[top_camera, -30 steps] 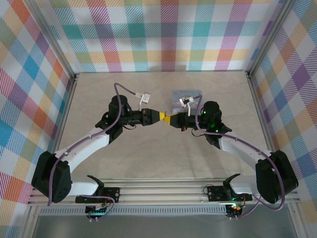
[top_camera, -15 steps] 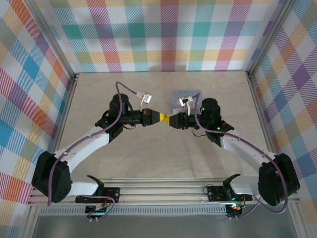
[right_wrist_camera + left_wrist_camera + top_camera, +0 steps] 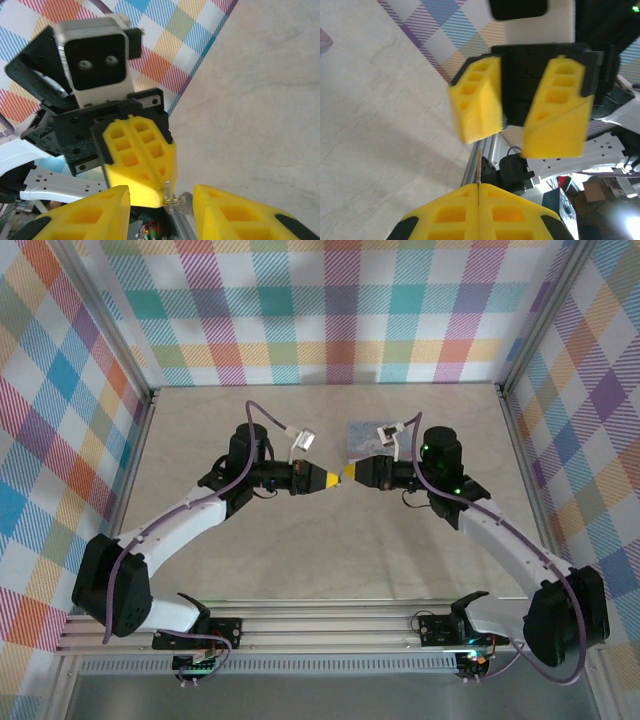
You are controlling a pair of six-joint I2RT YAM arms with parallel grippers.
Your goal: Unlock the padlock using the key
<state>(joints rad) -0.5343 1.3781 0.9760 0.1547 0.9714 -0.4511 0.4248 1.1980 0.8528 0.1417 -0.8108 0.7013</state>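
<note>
My left gripper (image 3: pixel 479 186) is shut on the key (image 3: pixel 479 167), whose thin toothed blade sticks out edge-on from between its yellow fingers. In the right wrist view the key (image 3: pixel 170 196) juts from the tip of the left gripper's fingers (image 3: pixel 137 160), with a small round metal piece (image 3: pixel 185 202) beside it. My right gripper (image 3: pixel 161 196) is open, and its two yellow fingers flank the key without touching it. In the top view the left gripper (image 3: pixel 328 480) and right gripper (image 3: pixel 350 473) meet tip to tip above mid-table. The padlock is hidden from view.
A pale blue printed tin (image 3: pixel 362 436) lies on the table just behind the right gripper. Plaid walls and aluminium frame posts (image 3: pixel 152 400) enclose the beige table (image 3: pixel 330 550). White cable connectors (image 3: pixel 301 440) stick up from both wrists.
The right gripper has shifted slightly toward the back of the table while staying tip to tip with the left. The right arm has stretched out, its wrist now farther right.
</note>
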